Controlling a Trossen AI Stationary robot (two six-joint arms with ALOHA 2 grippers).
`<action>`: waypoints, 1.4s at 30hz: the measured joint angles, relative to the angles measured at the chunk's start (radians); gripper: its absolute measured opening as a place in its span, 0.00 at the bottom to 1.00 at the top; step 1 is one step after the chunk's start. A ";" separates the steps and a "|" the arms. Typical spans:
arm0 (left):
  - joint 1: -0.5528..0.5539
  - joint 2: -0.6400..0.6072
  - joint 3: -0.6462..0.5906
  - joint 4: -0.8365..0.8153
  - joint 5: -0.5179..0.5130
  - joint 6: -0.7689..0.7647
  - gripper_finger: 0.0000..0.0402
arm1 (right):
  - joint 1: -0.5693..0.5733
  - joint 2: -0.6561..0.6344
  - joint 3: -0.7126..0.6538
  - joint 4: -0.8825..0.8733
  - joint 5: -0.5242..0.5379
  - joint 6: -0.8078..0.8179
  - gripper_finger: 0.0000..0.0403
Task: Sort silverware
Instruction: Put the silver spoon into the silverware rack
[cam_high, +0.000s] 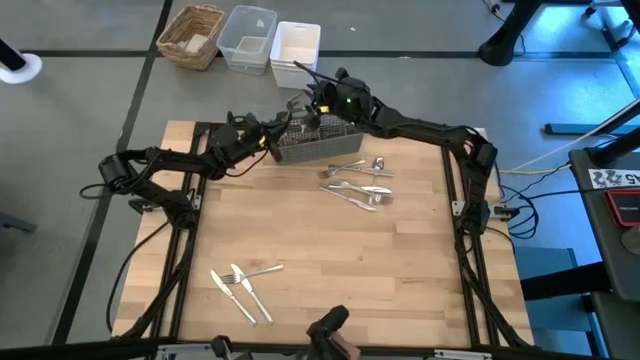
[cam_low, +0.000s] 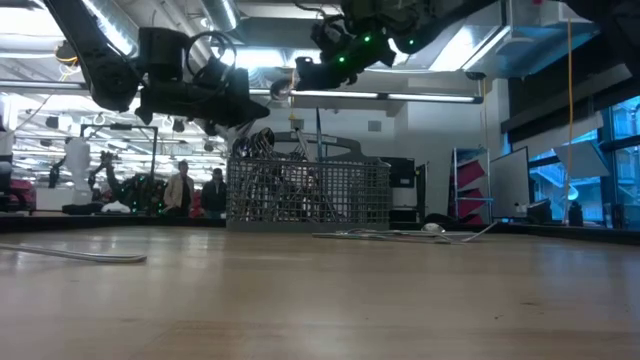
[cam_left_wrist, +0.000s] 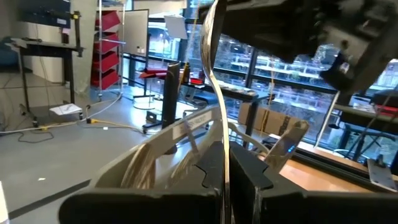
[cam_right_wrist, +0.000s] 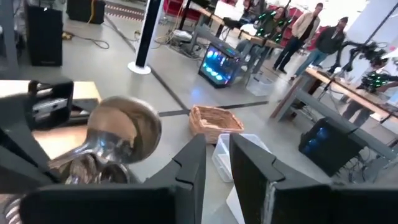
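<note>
While much of the silverware lies loose on the table, some of it already stands in the grey mesh caddy, so I judge the sorting begun but far from finished. Handles rise out of the caddy in the low view, though which compartment holds what cannot be told. Just beside the caddy, on its near side, a tangled heap of spoons and forks waits on the wood. Well apart from the caddy, toward the table's near edge, a smaller group of a fork and what look like knives lies untouched.

The left gripper is at the caddy's left end, fingers clenched on a thin strip of metal, seemingly a piece of cutlery, that stands upright between them in its wrist view. The right gripper hovers above the caddy's far side, and a spoon bowl shows close beside its fingers; whether they clasp a handle I cannot tell, as the gap between them looks bare in its wrist view.

Beyond the caddy, off the table, sit a wicker basket and two pale bins. Both loose groups are left to do.
</note>
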 joint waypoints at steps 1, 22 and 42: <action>-0.002 0.000 0.000 0.001 0.000 0.000 0.00 | 0.000 0.010 0.000 0.026 -0.001 0.000 0.18; 0.009 -0.001 0.000 -0.092 0.000 0.081 0.01 | 0.044 0.065 0.001 0.104 -0.113 0.028 0.13; 0.010 -0.003 0.002 -0.320 -0.017 0.073 0.13 | 0.061 0.105 0.000 0.060 -0.174 0.019 0.04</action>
